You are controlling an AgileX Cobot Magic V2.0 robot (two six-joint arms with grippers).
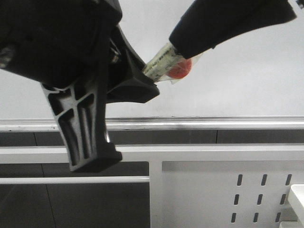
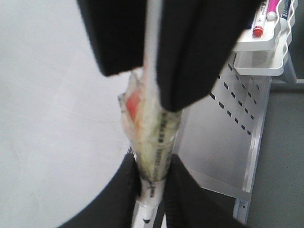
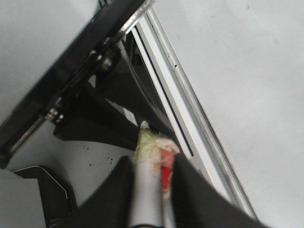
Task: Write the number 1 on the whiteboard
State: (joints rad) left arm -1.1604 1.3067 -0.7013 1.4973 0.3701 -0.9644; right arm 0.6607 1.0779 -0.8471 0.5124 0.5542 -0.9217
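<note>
In front of the whiteboard (image 1: pixel 247 76), above its silver rail (image 1: pixel 213 123), the marker (image 1: pixel 166 64) with its red magnet (image 1: pixel 180 70) is pinched at both ends: the left gripper (image 1: pixel 151 78) and right gripper (image 1: pixel 183 56) each clamp it. No pen stroke shows on the board.

Both grippers crowd the lens, so most of each black body runs off the picture edges. The left gripper (image 1: pixel 151 81) hides one end of the marker (image 1: pixel 167 64); the right gripper (image 1: pixel 183 53) hides the other, leaving only a blurred taped middle and a red magnet (image 1: pixel 181 71) between the 2 claws. Whether the marker's tip touches the whiteboard (image 1: pixel 247 76) cannot be told. No pen stroke can be made out; the arms cover much of the board. Beyond the left claw, a tray (image 2: pixel 263 45) is cut off, a red-ended marker among its pens.
</note>
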